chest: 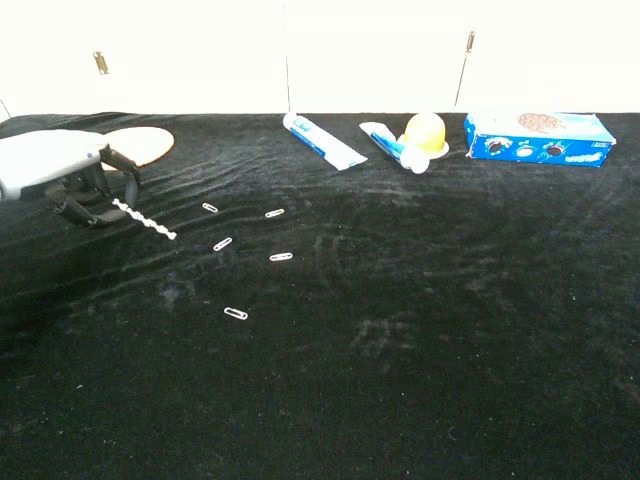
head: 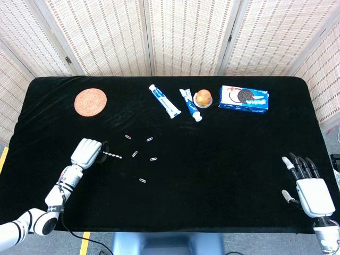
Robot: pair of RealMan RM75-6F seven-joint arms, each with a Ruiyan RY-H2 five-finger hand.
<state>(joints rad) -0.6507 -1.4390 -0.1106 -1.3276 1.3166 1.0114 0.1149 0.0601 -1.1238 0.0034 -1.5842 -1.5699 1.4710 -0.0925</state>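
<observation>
My left hand (head: 86, 152) is at the table's left side and grips a thin twisted metal drill bit (head: 112, 155) by one end. In the chest view the left hand (chest: 60, 170) is raised off the black cloth, and the drill bit (chest: 145, 220) slants down to the right from its fingers. Several paper clips (head: 135, 154) lie scattered just right of the bit's tip, also seen as paper clips (chest: 222, 244) in the chest view. My right hand (head: 308, 183) hovers at the near right corner with fingers spread and nothing in it.
A round woven coaster (head: 90, 101) lies at the back left. Two toothpaste tubes (head: 164, 101), (head: 190, 104), an orange fruit in a small dish (head: 203, 98) and a blue cookie box (head: 244, 99) line the back edge. A folding screen stands behind the table.
</observation>
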